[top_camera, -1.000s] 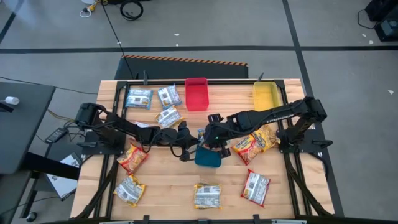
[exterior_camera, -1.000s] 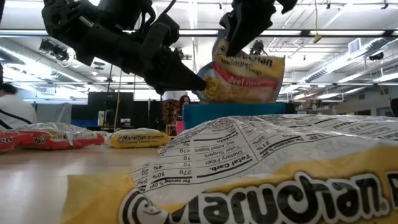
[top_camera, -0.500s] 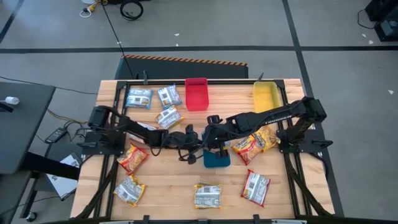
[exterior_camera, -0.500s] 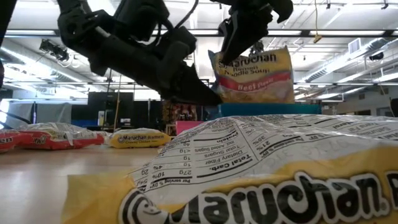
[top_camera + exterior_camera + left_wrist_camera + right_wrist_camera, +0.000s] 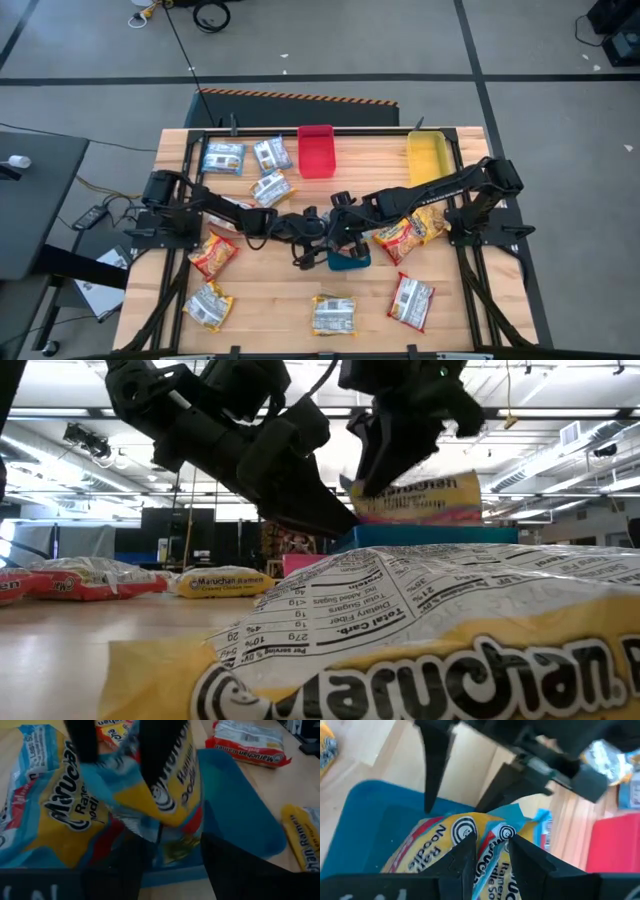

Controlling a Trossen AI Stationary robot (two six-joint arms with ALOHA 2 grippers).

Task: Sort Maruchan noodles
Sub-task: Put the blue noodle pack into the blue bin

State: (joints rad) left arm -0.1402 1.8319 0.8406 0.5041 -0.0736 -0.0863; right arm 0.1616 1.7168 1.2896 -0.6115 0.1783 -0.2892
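Note:
A blue-and-yellow Maruchan noodles packet (image 5: 415,498) stands on edge in the blue tray (image 5: 352,262) at the table's middle, its upper part above the rim. My right gripper (image 5: 492,840) is shut on the packet's top from above. My left gripper (image 5: 172,845) reaches in low from the table's left and is open. Its fingers stand on either side of the packet's lower end at the tray's left rim (image 5: 345,538). Other packets lie flat on the table. My right gripper pinches the packet's upper crimped edge (image 5: 492,831) between its two fingers, slanting down from the table's right. The packet hangs upright below the fingers, its lower part inside the blue tray. My left gripper: I cannot tell whether its open fingers (image 5: 230,865) touch the packet or the tray.
A red tray (image 5: 316,150) and a yellow tray (image 5: 428,153) stand at the far edge. Blue-silver packets (image 5: 222,157) lie at the far left, a red-orange one (image 5: 212,253) at the left, yellow-orange ones (image 5: 410,230) at the right, and several more (image 5: 332,315) along the near edge.
My right gripper has gone down with the packet, which stood high above the blue tray and now sits low in it. My left gripper has moved toward the tray and opened. The tray has slid a little toward the table's right edge.

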